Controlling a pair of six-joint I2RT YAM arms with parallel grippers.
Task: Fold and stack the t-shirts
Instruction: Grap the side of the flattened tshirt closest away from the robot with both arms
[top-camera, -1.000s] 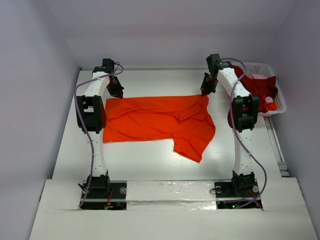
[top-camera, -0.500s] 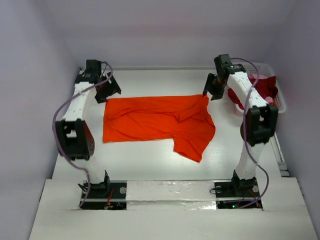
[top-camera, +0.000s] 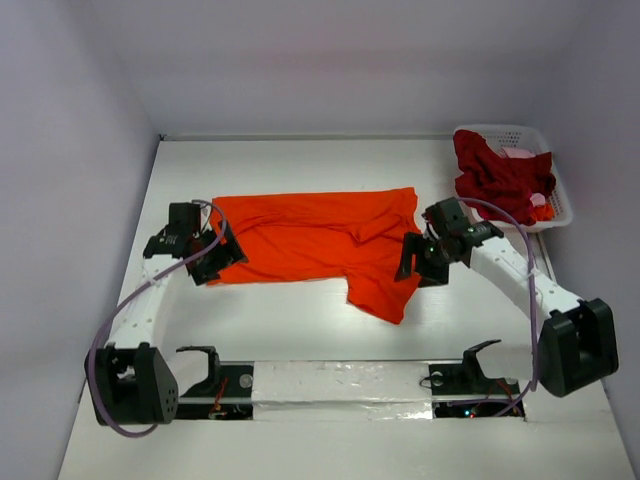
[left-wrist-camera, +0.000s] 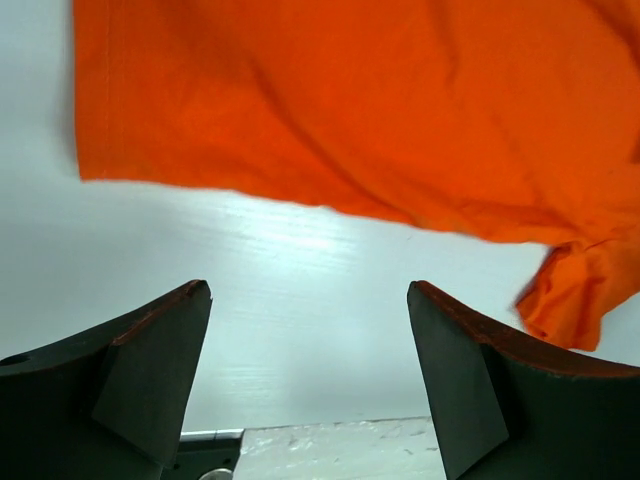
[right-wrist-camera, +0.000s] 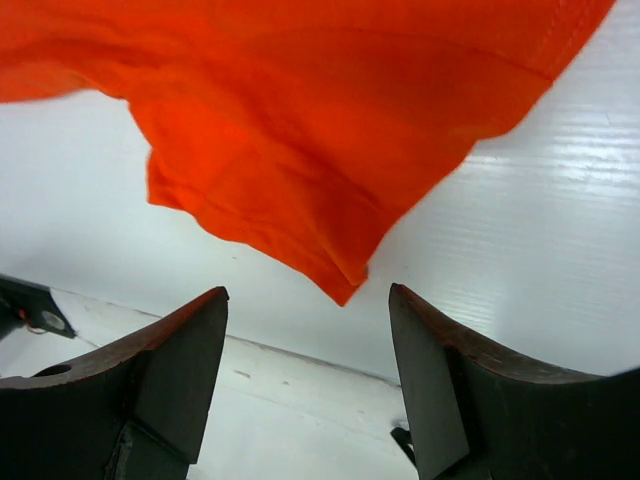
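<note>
Enclosed by plain pale walls (top-camera: 60, 150). White surface (top-camera: 300, 330) underneath. Spread flat across its middle, bright orange-red t-shirt (top-camera: 310, 235), one sleeve trailing toward the near edge. In the far right corner, white lattice basket (top-camera: 560, 210) holding dark crimson t-shirt (top-camera: 495, 175) and pink cloth (top-camera: 518, 153). Left gripper (top-camera: 215, 262) spread wide, pinching nothing, at the flat shirt's near left corner. Right gripper (top-camera: 415, 262) likewise spread, at its right edge.

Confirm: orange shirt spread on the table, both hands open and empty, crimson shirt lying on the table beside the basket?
No. The top view shows the crimson shirt in the basket, not beside it. The orange shirt is spread on the table, and the left hand and right hand are open and empty.
</note>
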